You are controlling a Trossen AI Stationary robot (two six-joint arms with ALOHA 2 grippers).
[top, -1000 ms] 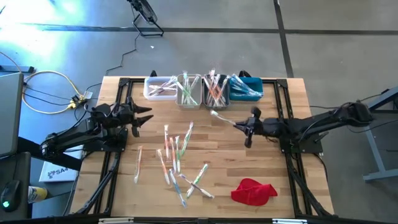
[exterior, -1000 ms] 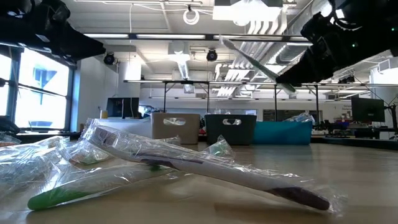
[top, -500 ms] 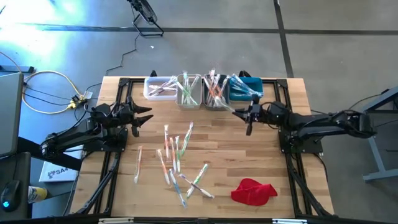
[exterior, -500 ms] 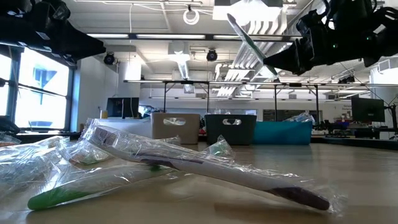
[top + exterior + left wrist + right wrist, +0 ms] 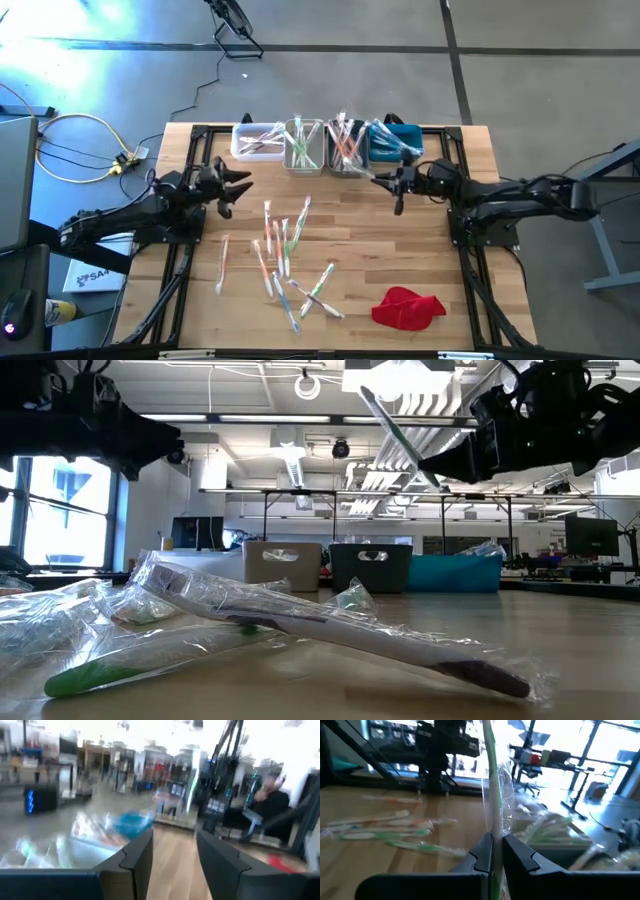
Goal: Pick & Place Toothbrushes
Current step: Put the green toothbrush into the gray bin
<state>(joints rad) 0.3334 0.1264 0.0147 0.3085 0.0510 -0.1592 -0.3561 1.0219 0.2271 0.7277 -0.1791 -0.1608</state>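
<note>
One green-handled toothbrush in a clear wrapper (image 5: 492, 795) is pinched between the pressed-together fingers of the right gripper (image 5: 398, 186), which hangs just in front of the dark grey rectangular bin (image 5: 346, 150) in the row of four bins along the table's far edge. In the low view the brush (image 5: 398, 422) slants up and away from the dark fingers, well above the wooden table top (image 5: 440, 260).

The step in hand looks like passing the brush to the left gripper. To do it well, the brush's free end should be brought between the left gripper's fingers before the right ones part. The grey bin already bristles with upright brushes, so a steep, handle-down entry would likely slip between them better than a flat lay. The wrapper is slick and crinkled; a slow release should keep it from clinging to a finger and flicking the brush out. The teal rectangular bin (image 5: 398, 142) sits just beside the grey one on the right arm's side, so the aim of that drop must be kept clear of that shared wall.

The left gripper (image 5: 232, 186) is starting to move with fingers spread, well to the left of the grey bin, holding nothing. A scatter of wrapped toothbrushes (image 5: 285, 255) lies on the table nearer the camera side than the grey bin, and a crumpled red cloth (image 5: 407, 306) lies nearer still.
</note>
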